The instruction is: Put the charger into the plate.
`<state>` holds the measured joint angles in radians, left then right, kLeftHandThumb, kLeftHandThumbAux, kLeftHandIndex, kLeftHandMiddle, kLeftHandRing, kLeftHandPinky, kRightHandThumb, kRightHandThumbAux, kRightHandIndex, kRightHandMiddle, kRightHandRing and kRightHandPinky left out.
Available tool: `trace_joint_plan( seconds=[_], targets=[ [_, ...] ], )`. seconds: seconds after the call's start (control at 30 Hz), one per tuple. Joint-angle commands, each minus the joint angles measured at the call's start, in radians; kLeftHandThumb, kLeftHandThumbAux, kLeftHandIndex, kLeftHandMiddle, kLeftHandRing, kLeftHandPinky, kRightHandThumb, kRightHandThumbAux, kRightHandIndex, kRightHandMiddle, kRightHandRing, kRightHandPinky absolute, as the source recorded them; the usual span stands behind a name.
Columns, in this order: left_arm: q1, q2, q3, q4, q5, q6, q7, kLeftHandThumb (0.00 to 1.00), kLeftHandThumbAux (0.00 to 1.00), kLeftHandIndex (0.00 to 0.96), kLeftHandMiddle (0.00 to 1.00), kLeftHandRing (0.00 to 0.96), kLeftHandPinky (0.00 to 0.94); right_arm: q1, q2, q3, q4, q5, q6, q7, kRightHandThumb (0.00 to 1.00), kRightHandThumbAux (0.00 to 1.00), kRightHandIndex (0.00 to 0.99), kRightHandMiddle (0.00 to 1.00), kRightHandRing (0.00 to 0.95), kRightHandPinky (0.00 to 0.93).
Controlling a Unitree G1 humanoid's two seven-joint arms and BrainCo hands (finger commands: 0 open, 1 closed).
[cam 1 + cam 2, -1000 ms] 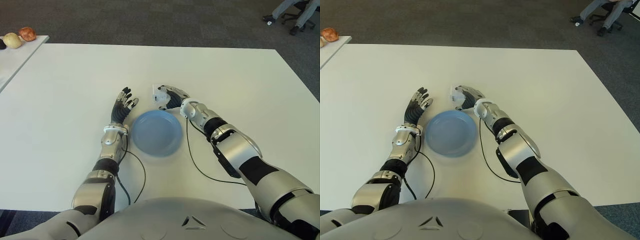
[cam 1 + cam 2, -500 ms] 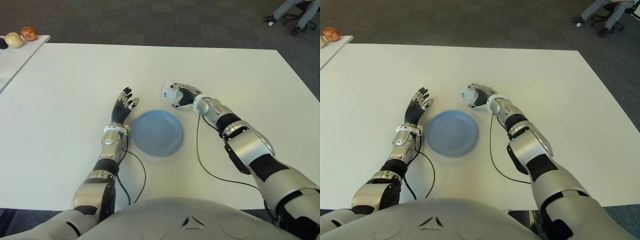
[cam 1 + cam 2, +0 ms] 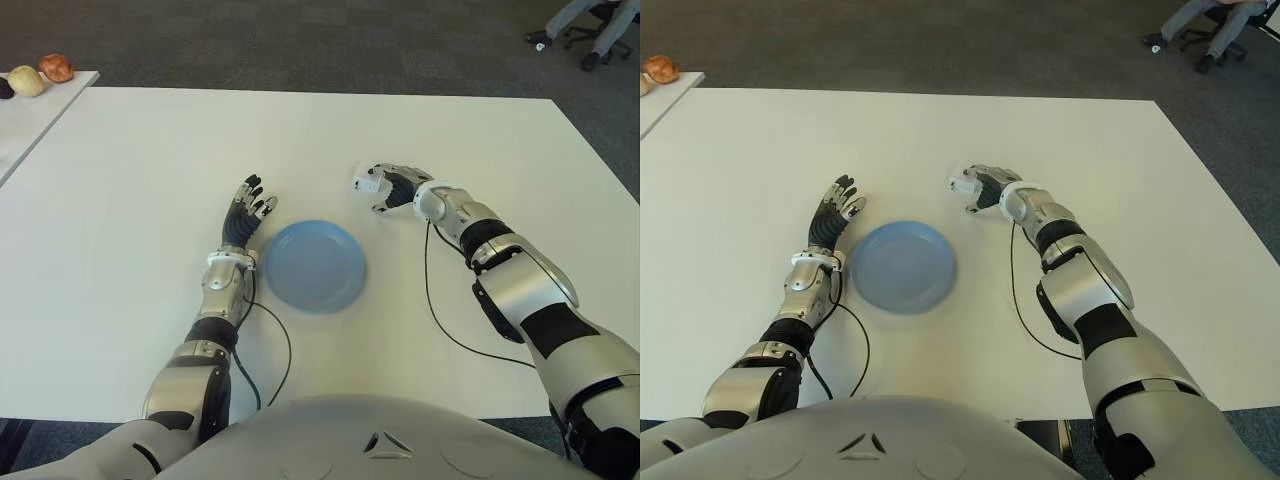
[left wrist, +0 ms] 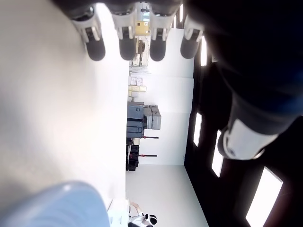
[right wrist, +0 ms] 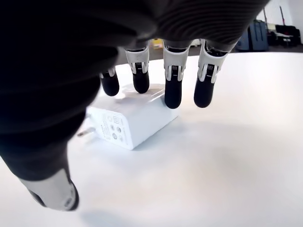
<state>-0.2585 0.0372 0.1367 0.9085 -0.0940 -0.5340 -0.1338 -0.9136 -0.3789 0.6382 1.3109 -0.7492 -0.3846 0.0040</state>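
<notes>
Both hands [image 3: 248, 212] [image 3: 395, 187] open, fingers extended

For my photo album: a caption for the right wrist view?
Right hand fingertips touch a white charger on the white table.

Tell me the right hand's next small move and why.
Probably move the right hand further right, still open. Its fingers arch over the white block, which seems to lie ungripped on the table, away from the blue plate. The left hand shows open beside the plate.

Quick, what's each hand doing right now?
Left hand: open, holding nothing, left of the plate.
Right hand: fingers touching the charger, no closed grip.
</notes>
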Motion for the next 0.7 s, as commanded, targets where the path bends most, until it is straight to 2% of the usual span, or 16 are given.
trace_joint_plan(
  seconds=[0.03,0.3,0.43,0.7],
  targets=[
    [0.064,-0.006,-0.005,0.059,0.012,0.063,0.012,0.000,0.622,0.032,0.080,0.076,0.094,0.021,-0.061,0.066,0.011,-0.076,-0.059,-0.006,0.000,0.740,0.000,0.098,0.109,0.130],
    [0.053,-0.001,0.001,0.081,0.006,0.059,0.007,0.000,0.618,0.039,0.087,0.083,0.108,0.032,-0.160,0.146,-0.021,-0.156,-0.180,-0.098,0.000,0.781,0.000,0.113,0.111,0.072],
    [0.049,0.002,0.000,0.088,0.008,0.060,0.003,0.000,0.616,0.040,0.087,0.084,0.103,0.044,-0.207,0.151,-0.061,-0.161,-0.247,-0.116,0.000,0.793,0.004,0.111,0.104,0.069],
    [0.040,0.007,-0.001,0.103,0.009,0.062,0.002,0.000,0.612,0.040,0.086,0.083,0.104,0.064,-0.235,0.162,-0.080,-0.183,-0.281,-0.149,0.000,0.816,0.013,0.083,0.068,0.067]
  ],
)
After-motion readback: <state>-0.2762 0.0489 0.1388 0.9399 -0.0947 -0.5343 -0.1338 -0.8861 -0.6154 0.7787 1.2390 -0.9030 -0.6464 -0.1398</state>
